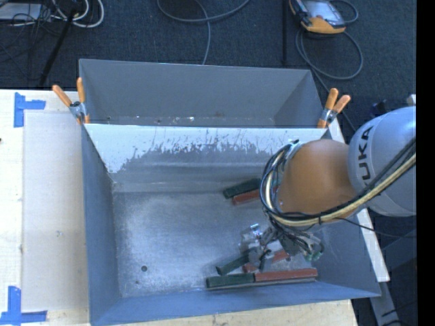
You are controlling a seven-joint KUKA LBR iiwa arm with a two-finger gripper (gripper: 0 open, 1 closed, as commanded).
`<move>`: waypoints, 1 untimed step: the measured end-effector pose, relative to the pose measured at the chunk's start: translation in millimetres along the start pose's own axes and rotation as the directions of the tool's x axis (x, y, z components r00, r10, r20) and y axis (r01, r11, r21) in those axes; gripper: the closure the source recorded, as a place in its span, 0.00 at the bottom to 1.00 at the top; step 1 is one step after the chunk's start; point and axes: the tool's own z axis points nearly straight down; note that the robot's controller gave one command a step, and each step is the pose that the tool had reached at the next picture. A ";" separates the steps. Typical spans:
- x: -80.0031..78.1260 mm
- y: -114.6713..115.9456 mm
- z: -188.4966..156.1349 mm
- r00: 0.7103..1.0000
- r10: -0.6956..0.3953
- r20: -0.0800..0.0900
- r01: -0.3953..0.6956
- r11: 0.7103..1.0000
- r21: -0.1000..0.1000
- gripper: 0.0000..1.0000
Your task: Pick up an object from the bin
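Observation:
My gripper (pixel 261 242) hangs low in the bin's front right part, under the arm's orange cover. Right below it and to its left lies a small dark green piece (pixel 234 263), tilted. Along the front wall a long dark green bar (pixel 230 281) and a long red-brown bar (pixel 287 275) lie end to end, just in front of the gripper. Whether the gripper touches any of them is hidden by its own body and cables.
A second dark green and red-brown item (pixel 242 193) lies near the sloped back wall, behind the gripper. The bin's floor to the left is bare grey metal with one small dark speck (pixel 144 269). The arm and cover hide the right side.

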 end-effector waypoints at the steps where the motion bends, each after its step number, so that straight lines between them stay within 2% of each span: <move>1: -1.2 -0.1 -13.1 1.000 0.000 0.005 0.000 1.000 0.002 1.00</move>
